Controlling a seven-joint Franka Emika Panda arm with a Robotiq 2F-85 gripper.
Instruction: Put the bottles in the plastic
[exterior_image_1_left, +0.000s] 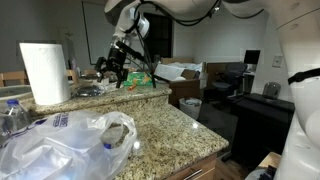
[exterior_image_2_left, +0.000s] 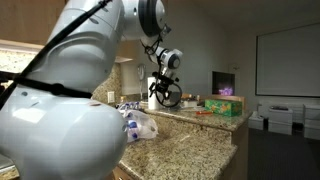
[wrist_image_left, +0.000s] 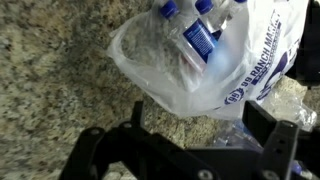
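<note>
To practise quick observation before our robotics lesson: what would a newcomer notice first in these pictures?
A clear plastic bag lies on the speckled granite counter, with blue-capped bottles already inside. The open gripper hangs over the counter, empty. In an exterior view, a tall paper towel roll stands on the counter.

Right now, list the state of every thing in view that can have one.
Gripper: open, empty, held above the granite counter.
Plastic bag: lying slumped on the counter, bottles inside.
Water bottles: lying in the bag, blue caps on.
Paper towel roll: standing upright on the counter.
</note>
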